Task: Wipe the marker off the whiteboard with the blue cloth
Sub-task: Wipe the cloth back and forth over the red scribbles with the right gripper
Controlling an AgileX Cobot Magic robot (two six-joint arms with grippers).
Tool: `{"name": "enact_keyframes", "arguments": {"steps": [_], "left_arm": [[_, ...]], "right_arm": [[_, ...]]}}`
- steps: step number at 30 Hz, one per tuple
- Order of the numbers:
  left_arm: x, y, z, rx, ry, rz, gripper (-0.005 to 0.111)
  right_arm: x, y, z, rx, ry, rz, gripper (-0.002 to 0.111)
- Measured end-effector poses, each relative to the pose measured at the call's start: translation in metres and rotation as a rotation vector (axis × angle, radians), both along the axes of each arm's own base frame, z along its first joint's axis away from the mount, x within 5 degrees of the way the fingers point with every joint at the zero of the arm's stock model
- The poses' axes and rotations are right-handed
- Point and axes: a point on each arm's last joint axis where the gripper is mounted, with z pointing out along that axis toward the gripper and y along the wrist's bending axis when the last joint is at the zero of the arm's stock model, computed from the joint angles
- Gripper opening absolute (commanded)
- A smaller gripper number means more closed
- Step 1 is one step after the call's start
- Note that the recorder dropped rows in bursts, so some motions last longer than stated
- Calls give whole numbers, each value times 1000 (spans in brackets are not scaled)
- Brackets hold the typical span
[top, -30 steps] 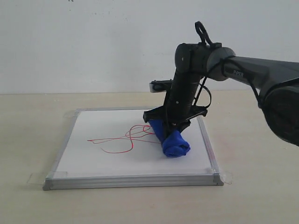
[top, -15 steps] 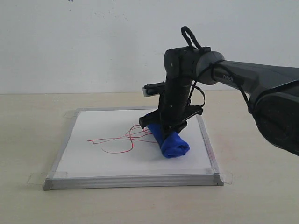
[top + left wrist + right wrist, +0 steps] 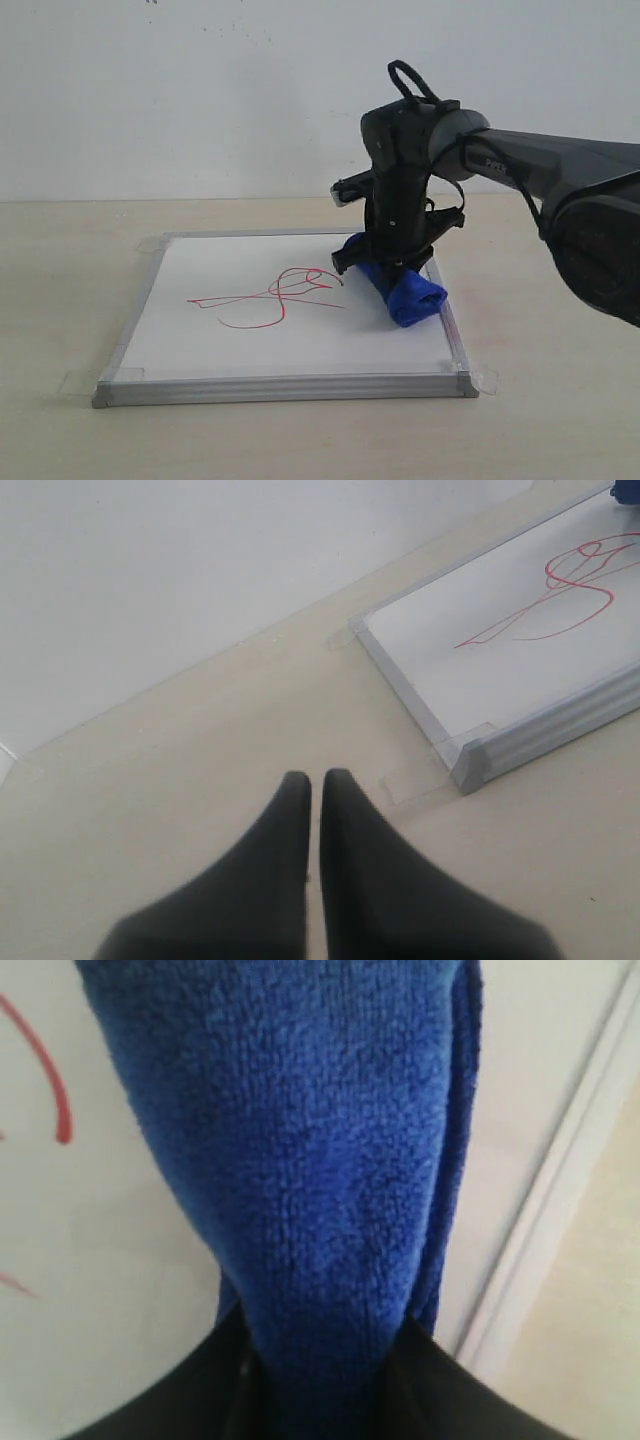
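Jaws of the right gripper (image 3: 386,263) are pinching the middle of the royal-blue fuzzy microfibre cloth roll (image 3: 416,296), probably soft and light. Jaws of the left gripper (image 3: 312,782) are sitting closed, empty.

No legible txt (right arm's marking (image 3: 497,160) too blurry)

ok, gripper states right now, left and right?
Left gripper: closed, fingers together, holding nothing.
Right gripper: closed on the blue cloth.
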Motion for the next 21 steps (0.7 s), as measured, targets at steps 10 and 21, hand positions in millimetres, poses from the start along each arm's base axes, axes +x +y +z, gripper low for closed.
{"name": "enact_keyframes", "arguments": {"steps": [10,21], "left_arm": [[0,0,0,0,0,0,4],[0,0,0,0,0,0,4]], "right_arm": [[-29,60,3,204,63,84,0],[10,-7,3,138,-28,-183,0]]}}
